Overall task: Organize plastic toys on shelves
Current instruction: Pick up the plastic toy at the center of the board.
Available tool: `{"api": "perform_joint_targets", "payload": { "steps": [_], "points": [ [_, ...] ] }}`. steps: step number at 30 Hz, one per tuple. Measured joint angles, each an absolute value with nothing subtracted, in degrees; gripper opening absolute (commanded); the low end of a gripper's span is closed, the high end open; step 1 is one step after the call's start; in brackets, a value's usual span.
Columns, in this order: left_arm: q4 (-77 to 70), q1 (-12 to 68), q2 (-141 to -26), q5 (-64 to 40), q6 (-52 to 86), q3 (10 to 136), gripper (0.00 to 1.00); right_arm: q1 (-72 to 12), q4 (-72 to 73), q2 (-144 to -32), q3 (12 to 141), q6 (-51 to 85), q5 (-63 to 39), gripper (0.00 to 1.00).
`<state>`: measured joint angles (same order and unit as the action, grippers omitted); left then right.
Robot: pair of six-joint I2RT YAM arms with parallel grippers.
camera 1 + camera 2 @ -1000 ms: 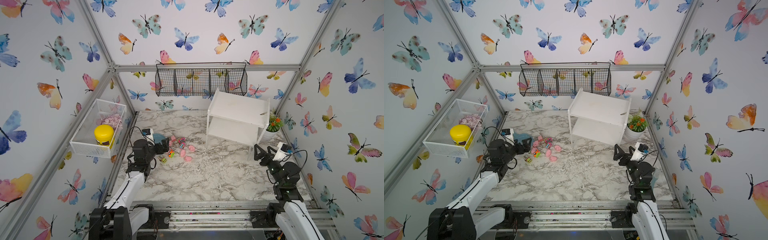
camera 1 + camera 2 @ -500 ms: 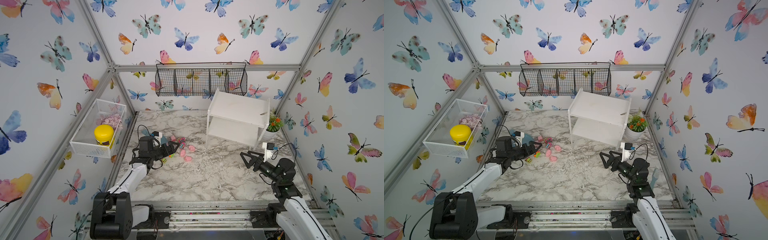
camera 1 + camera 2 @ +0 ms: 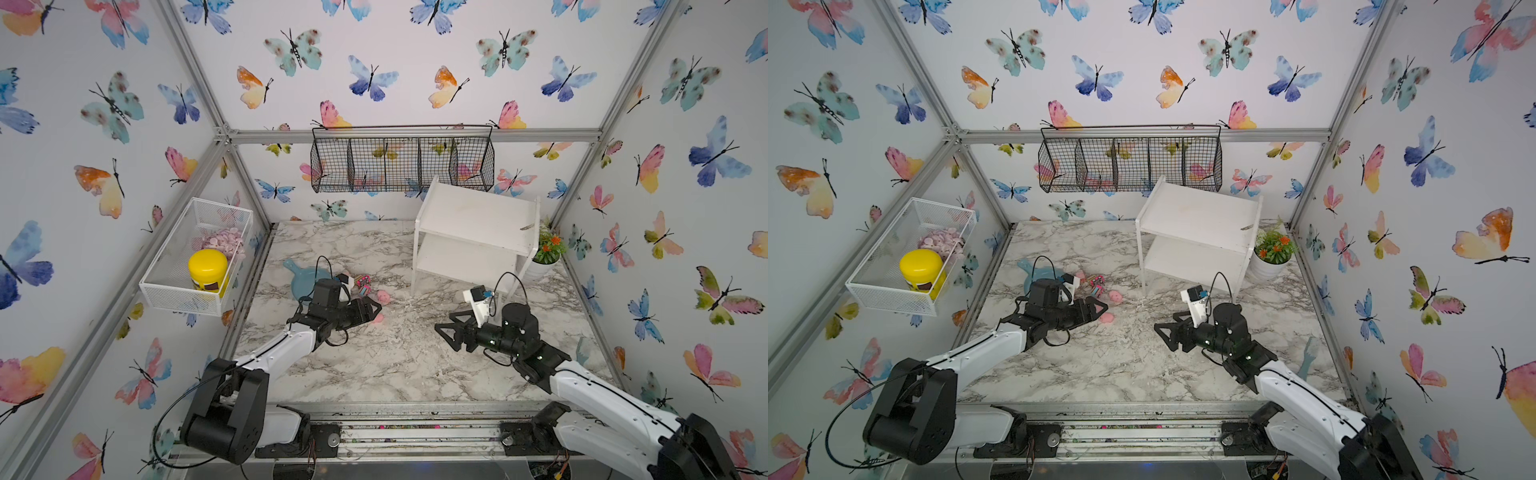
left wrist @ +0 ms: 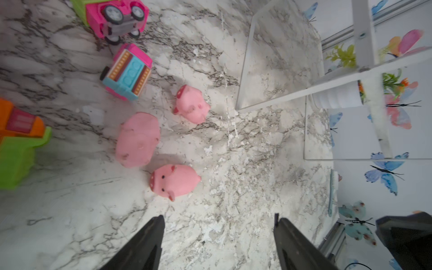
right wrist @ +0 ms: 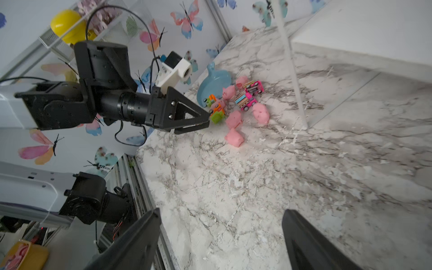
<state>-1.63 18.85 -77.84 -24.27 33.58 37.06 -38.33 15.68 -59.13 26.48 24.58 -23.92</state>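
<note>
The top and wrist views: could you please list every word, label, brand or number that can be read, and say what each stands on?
No text is legible in any view.
Yellow jar in the white mesh basket: dark label, too small to read.
Pink truck: striped and dotted pattern only, no letters.
White shelf: no lettering.

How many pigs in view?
6, right wrist view, all on the tabletop: lone nearest pig, centre pig, pig by striped truck, pig at dish rim, farthest pig, pig between orange trucks. Others may hide behind the left gripper.
</note>
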Motion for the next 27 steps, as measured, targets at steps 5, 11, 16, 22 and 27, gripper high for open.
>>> {"api": "perform_joint_targets", "payload": {
  "steps": [5,11,16,22,27],
  "points": [
    [0.54,18.87,-83.33,-22.22,32.95,39.57,0.56,-42.46,16.84,-67.59,29.63,24.27,-20.49,0.77],
    [1.21,19.31,-87.44,-19.75,32.18,41.56,0.49,-43.13,17.96,-71.5,32.16,24.23,-19.42,0.75],
    [1.26,19.55,-89.93,-19.31,31.77,43.38,0.46,-43.18,18.81,-72.58,32.67,24.18,-19.42,0.75],
    [1.26,19.64,-93.32,-19.33,31.29,44.03,0.38,-43.18,18.87,-73.71,33.52,24.03,-19.42,0.74],
    [1.02,19.9,-95.13,-19.55,31.22,45.1,0.27,-43.18,18.87,-73.84,33.65,23.88,-19.42,0.74]
  ]
}}
